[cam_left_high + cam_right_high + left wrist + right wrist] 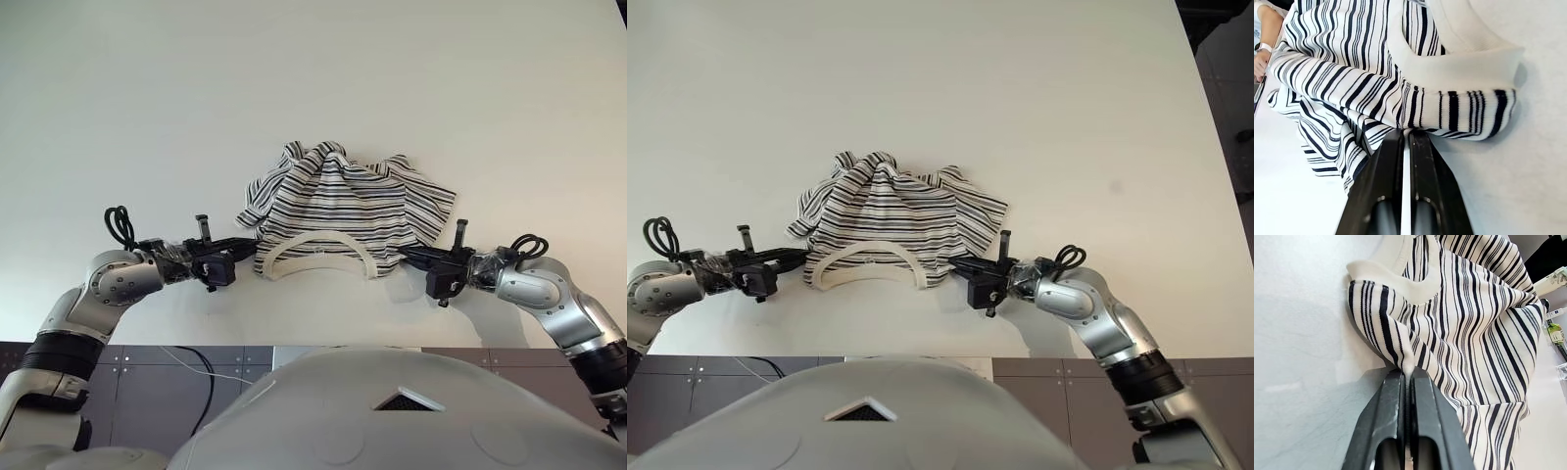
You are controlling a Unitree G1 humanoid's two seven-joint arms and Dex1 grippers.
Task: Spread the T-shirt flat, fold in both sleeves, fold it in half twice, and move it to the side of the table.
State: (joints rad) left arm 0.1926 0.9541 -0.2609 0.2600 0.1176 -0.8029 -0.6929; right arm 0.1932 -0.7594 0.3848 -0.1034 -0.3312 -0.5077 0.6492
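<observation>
A black-and-white striped T-shirt (338,201) with a white ribbed collar (315,244) lies bunched in a heap on the white table (294,78), collar toward me. My left gripper (253,242) is shut on the shirt's shoulder at the left end of the collar; the left wrist view shows the striped fabric (1415,105) pinched between the black fingers (1378,181). My right gripper (402,254) is shut on the shoulder at the collar's right end, with cloth (1459,333) clamped between its fingers (1422,421). The sleeves stick out at the left and right sides of the heap.
The table's near edge (294,345) runs just below both arms. Bare white tabletop stretches far beyond the shirt and to both sides. The table's right edge (1205,98) shows in the right eye view.
</observation>
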